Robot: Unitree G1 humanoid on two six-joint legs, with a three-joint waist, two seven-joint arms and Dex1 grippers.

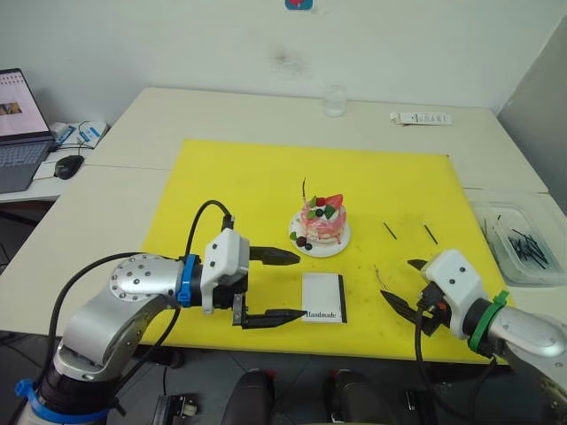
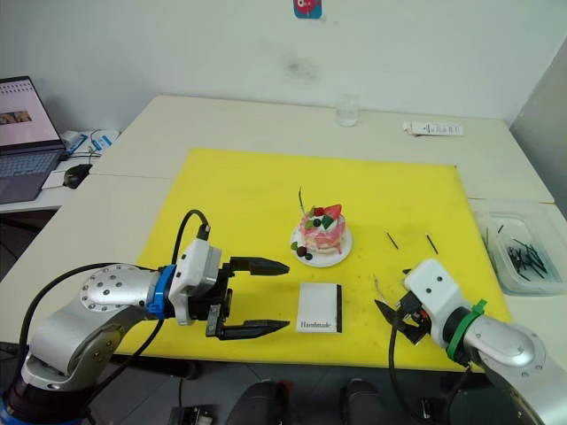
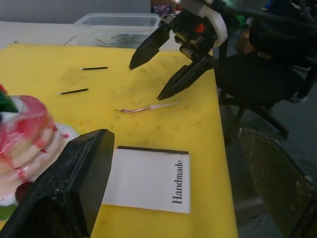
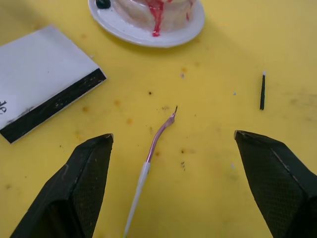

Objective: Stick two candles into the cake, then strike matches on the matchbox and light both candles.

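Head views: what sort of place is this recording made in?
Probably an office or lab set up for robot trials, not a kitchen. Plain pale tables are pushed together against a bare wall, a yellow mat marks the work area, and an open laptop with a mouse sits on a side desk.

Left arm: we see rounded silver-grey metal segments dotted with small dark screws, a blue ring at the wrist, and a white boxy wrist housing.
Left arm cables: black cables loop along it; one arcs over the white housing.
Left gripper [image 1: 282, 287]: two long, black, pointed fingers.
Right arm: a grey forearm, a green wrist ring, a white housing, thin black cables.
Right gripper [image 1: 407, 285]: two short, black, pointed fingers with a finely textured inner surface.
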